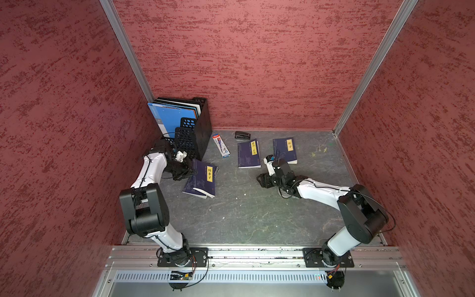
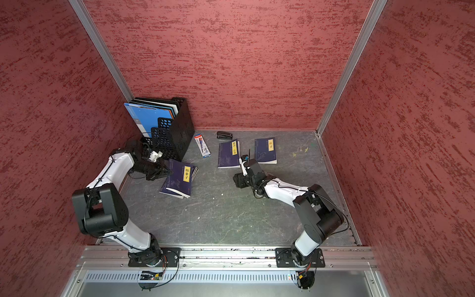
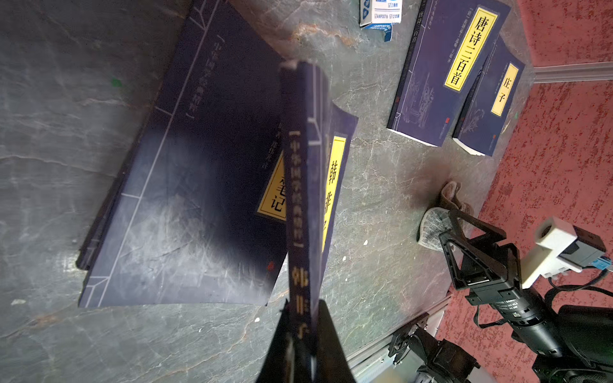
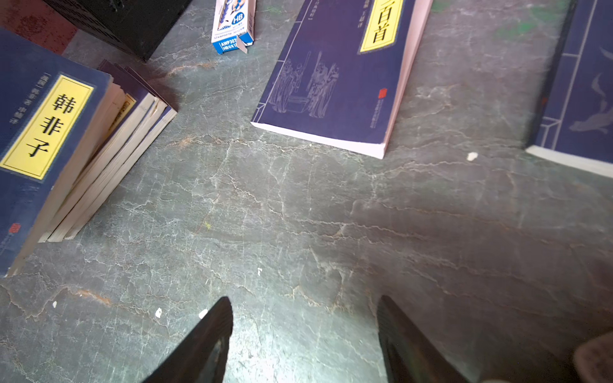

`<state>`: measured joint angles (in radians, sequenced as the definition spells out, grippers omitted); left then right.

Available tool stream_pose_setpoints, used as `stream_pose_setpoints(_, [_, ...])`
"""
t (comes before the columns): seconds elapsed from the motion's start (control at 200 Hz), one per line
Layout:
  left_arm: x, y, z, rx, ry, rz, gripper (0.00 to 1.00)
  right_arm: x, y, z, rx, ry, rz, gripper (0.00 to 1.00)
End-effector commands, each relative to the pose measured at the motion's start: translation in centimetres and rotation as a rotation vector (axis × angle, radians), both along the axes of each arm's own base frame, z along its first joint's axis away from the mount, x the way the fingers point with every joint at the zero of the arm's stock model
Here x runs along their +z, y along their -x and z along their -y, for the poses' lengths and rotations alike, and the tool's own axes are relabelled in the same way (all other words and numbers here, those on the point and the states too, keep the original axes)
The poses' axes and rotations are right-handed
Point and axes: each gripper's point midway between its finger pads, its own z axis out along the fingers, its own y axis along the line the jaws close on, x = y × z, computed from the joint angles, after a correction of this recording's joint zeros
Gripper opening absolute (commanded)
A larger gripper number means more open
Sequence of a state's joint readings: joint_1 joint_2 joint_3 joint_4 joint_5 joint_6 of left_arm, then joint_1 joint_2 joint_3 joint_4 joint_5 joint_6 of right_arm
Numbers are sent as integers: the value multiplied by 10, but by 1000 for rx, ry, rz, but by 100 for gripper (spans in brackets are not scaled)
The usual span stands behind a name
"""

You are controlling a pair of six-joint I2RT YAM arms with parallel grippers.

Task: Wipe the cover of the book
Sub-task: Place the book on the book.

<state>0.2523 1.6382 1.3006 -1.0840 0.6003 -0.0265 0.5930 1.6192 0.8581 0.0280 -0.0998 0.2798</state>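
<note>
The dark blue book (image 1: 203,177) with a yellow title label is tipped up on a stack of thinner books (image 4: 126,149), seen in both top views (image 2: 180,177). My left gripper (image 3: 304,303) (image 1: 191,171) is shut on its spine edge (image 3: 300,185), at the side nearest the file rack. A flat blue notebook (image 3: 185,185) lies under it. My right gripper (image 4: 303,300) hangs open over bare table mid-right (image 1: 262,180), nothing between its fingers. A crumpled grey-brown cloth (image 3: 438,219) lies on the table under the right gripper's wrist, mostly hidden in the top views.
Two more blue books (image 1: 248,154) (image 1: 284,150) lie flat behind the right gripper. A pencil box (image 1: 221,145) and a black stapler (image 1: 242,135) sit near the back wall. A black file rack (image 1: 190,128) with folders stands at back left. Red walls enclose the table.
</note>
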Motion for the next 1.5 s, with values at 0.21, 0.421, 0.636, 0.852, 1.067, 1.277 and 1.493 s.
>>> stream_pose_setpoints(0.21, [-7,-14,-12,-80,-99,-8,0,4,7,-1,25,-28,15,69])
stream_pose_setpoints(0.421, [-30,-13,-21,-109,-161,-88,0,6,8,0,21,-32,19,70])
stream_pose_setpoints(0.636, [-39,-18,-26,-148,-248,-106,0,4,8,-1,23,-38,13,70])
stream_pose_setpoints(0.852, [-45,-26,-21,-234,-330,-107,1,2,8,-2,26,-42,9,70])
stream_pose_setpoints(1.067, [-55,-30,-24,-260,-361,-122,1,2,9,-1,24,-36,10,70])
stream_pose_setpoints(1.277, [-53,-36,-23,-294,-399,-102,8,0,8,-2,26,-35,7,70])
stream_pose_setpoints(1.493, [-57,-36,-32,-296,-466,-123,16,-1,8,-2,29,-31,3,70])
